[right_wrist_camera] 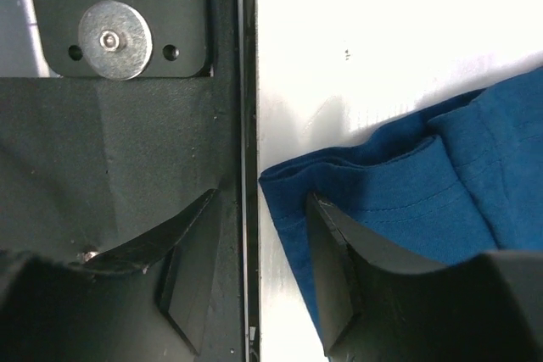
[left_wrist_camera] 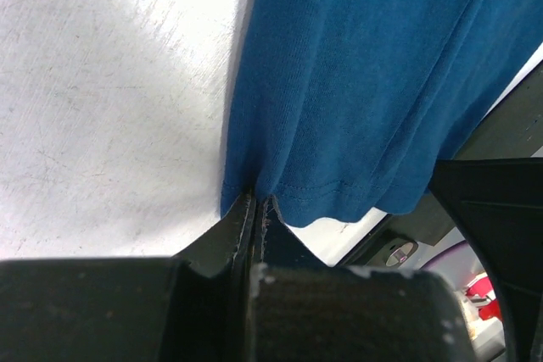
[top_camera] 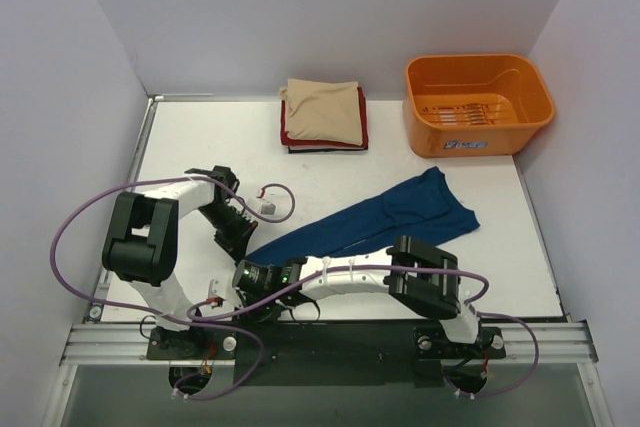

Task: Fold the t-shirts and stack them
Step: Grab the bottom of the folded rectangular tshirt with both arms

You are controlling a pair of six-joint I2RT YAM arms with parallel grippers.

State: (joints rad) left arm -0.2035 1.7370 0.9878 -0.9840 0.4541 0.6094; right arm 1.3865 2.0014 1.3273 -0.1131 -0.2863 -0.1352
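ABOVE THE TABLE: a dark blue t-shirt [top_camera: 380, 222] lies bunched into a long diagonal band across the white table [top_camera: 200, 147]. Its near end sits at the front edge between the two arms, and its far end fans out toward the orange tub [top_camera: 478, 102]. Only this view takes in the back of the table. There a stack of folded shirts [top_camera: 323, 115] shows three layers that can be counted, beige on top, red beneath, a dark one lowest. It stands well apart from the single tub and from the one blue shirt.

The wrist cameras supply what the overhead cannot. The left gripper [left_wrist_camera: 257, 203] has its fingers pressed together on the blue shirt's stitched hem, with cloth pinched at the tips. The right gripper [right_wrist_camera: 261, 201] stands spread. One finger hangs over the black base plate [right_wrist_camera: 127, 150] beyond the table's edge, and the other is over a folded corner of the same shirt, whose edge lies in the gap (nothing clamped).

From above, both sets of fingertips are hidden under the wrists. Which part of the shirt each claw meets is clear in the wrist views. Each wrist view cuts the shirt off at the frame.
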